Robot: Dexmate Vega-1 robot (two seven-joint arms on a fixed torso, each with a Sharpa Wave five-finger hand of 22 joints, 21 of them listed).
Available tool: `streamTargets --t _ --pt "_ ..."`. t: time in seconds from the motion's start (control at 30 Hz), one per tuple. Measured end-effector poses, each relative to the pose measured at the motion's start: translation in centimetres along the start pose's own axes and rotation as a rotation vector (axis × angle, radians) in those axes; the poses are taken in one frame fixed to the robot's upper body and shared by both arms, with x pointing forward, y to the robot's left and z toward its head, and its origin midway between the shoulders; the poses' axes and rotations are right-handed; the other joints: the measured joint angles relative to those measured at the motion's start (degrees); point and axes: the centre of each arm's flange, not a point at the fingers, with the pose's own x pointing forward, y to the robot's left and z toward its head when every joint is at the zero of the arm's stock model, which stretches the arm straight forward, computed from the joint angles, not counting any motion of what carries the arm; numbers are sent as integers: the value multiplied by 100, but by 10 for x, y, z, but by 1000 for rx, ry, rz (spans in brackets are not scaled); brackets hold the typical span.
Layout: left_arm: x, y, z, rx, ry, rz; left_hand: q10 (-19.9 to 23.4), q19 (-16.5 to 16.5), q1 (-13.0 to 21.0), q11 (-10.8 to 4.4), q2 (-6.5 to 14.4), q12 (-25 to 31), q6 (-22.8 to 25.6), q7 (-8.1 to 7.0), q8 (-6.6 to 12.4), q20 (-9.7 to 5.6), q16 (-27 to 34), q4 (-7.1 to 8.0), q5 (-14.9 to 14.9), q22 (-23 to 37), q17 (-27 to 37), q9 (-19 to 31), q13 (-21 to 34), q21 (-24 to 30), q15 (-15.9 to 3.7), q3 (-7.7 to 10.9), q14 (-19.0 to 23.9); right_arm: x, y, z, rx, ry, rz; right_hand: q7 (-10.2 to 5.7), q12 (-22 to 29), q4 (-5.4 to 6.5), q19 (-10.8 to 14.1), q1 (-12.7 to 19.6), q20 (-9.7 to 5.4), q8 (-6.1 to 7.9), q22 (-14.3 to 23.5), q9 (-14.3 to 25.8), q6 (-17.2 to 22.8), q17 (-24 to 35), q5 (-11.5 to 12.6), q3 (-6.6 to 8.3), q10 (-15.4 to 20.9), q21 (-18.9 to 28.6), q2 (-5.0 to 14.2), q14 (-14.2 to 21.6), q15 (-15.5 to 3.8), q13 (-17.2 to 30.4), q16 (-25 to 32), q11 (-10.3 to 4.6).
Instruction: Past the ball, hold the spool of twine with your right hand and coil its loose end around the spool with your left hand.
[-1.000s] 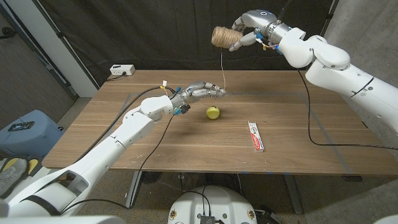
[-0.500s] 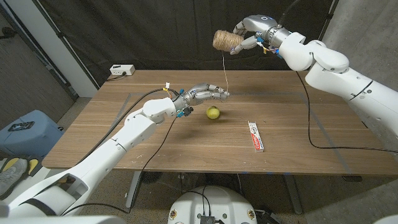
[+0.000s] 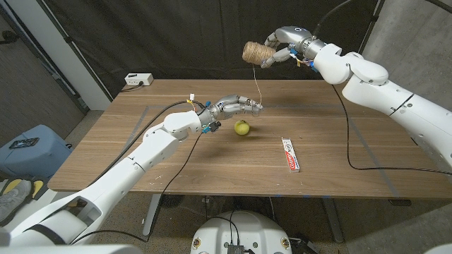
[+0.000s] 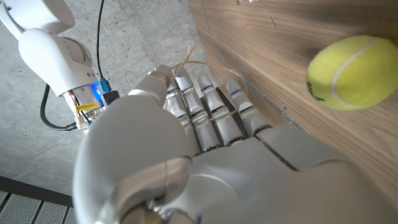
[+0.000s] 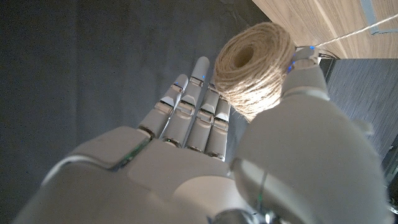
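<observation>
The right hand (image 3: 282,44) is raised high above the far edge of the wooden table (image 3: 176,152), its fingers and thumb wrapped around the spool of twine (image 3: 253,52); the right wrist view shows the spool (image 5: 254,67) pressed between the thumb and the fingers. From the spool a loose end (image 3: 257,83) hangs almost straight down to the left hand (image 3: 236,107), which reaches out low over the table with its fingertips pinched together on the strand. In the left wrist view the twine (image 4: 188,59) crosses just past those fingertips (image 4: 163,76). Just beside the left hand, on the side nearer the robot, a yellow-green tennis ball (image 3: 242,128) sits on the wood. Further toward the robot's right lies a toothpaste box (image 3: 290,154), well apart from the ball. A small white box (image 3: 138,80) rests at the far left corner.
</observation>
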Motion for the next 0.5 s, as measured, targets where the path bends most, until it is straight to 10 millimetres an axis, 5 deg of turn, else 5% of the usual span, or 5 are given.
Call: streamTargets --t 0.5 --pt "3 3 1 -5 -2 -11 0 -30 0 -1 0 -21 0 0 0 31 0 0 0 0 6 0 -1 0 10 0 -52 9 15 -10 23 13 26 0 -5 0 0 0 0 0 0 0 0 -1 23 0 0 0 -1 0 0 0 -29 0"
